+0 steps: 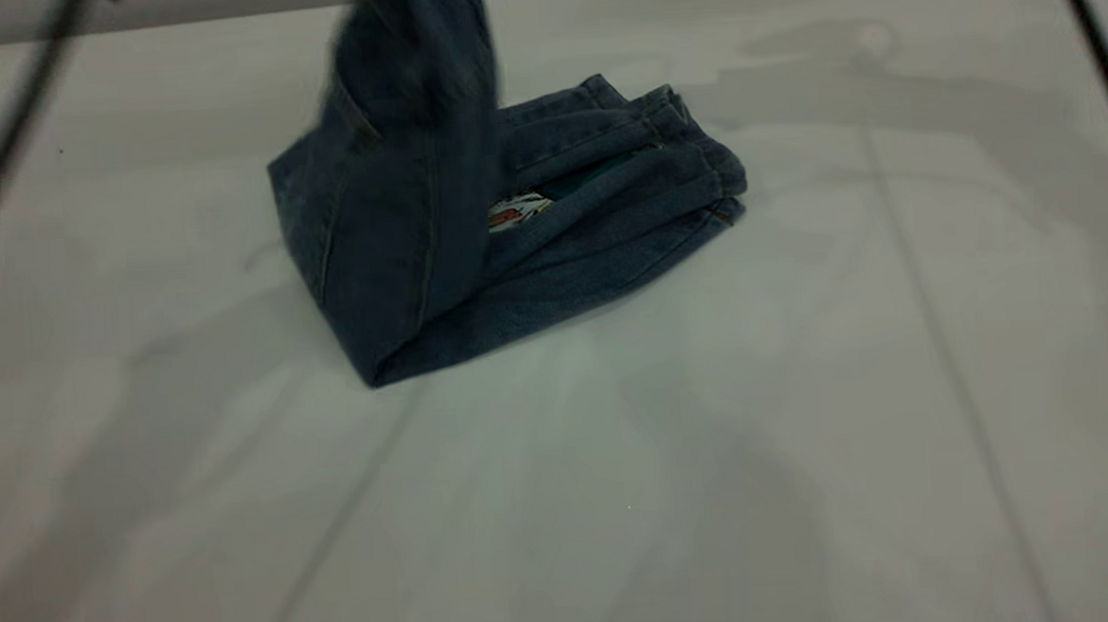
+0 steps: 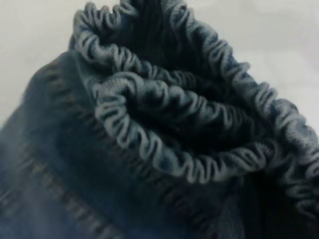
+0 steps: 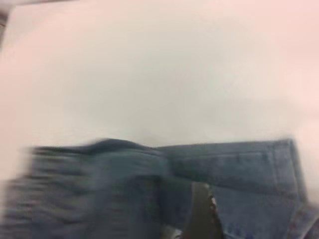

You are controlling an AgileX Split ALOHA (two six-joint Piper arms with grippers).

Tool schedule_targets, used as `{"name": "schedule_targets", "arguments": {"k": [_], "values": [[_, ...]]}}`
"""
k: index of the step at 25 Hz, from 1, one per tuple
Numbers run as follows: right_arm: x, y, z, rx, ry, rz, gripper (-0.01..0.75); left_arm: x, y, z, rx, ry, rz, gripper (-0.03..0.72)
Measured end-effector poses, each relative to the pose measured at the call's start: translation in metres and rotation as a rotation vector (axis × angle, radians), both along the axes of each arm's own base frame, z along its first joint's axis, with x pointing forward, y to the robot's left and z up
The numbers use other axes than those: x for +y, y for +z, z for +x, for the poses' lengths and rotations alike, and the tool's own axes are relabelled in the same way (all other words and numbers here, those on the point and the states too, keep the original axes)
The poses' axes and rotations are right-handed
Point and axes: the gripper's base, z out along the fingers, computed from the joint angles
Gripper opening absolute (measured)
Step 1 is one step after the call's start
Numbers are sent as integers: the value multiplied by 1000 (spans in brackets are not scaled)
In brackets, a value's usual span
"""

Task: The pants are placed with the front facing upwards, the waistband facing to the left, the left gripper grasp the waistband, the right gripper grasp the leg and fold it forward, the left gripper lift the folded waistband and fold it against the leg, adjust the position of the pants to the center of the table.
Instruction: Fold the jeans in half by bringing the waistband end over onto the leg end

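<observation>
My left jaws are nearly closed on the cloth of the lifted waistband (image 2: 164, 124). My right gripper (image 3: 202, 214) shows one dark fingertip over one pair of pants (image 1: 551, 245), folded mid-worktop (image 1: 808, 449). A small printed label (image 1: 516, 212) peeks out, unreadable.

No text, brand, number or sign can be read in any view. The one candidate is a small white patch with red and dark markings (image 1: 516, 211) inside the folded pants (image 1: 513, 247), at about 3 o'clock from the raised fabric; its markings are too small to make out.
</observation>
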Motion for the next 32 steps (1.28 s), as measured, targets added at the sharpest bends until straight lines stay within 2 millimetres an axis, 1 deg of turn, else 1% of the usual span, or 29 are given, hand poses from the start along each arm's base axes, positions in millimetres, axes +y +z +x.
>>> {"name": "schedule_targets", "arguments": {"k": [3, 6, 9, 12, 14, 15, 18, 20, 22, 24, 27, 29, 31, 32], "values": [[0, 20, -5, -31, 16, 8, 451, -13, -28, 12, 36, -6, 25, 100], [0, 32, -9, -47, 34, 13, 451, -25, -47, 24, 60, -18, 32, 100], [1, 33, -11, -42, 56, 11, 451, -31, -62, 34, 77, -23, 34, 105], [2, 33, -13, -32, 74, 14, 451, -34, -70, 41, 90, -18, 23, 134], [2, 33, -14, -26, 83, 16, 451, -37, -71, 41, 104, -40, 13, 177], [3, 33, -15, -22, 90, 16, 451, -38, -69, 41, 107, -57, 9, 215], [3, 32, -16, -11, 108, 21, 451, -41, -64, 40, 108, -91, -4, 360], [4, 32, -18, -5, 119, 24, 451, -41, -55, 40, 85, -102, -7, 462], [4, 35, -19, -8, 123, 25, 451, -41, -40, 40, 46, -118, -10, 531], [4, 41, -20, -20, 124, 23, 451, -40, -19, 37, -10, -150, -3, 573], [3, 51, -23, -41, 127, 20, 451, -36, 23, 28, -124, -207, 39, 582], [6, 54, -27, -33, 155, 19, 451, -31, 52, 20, -203, -232, 76, 582], [15, 51, -32, -7, 197, -9, 449, -24, 84, 9, -283, -235, 103, 583], [24, 48, -36, 7, 227, -41, 447, -20, 101, 2, -325, -232, 113, 584]]}}
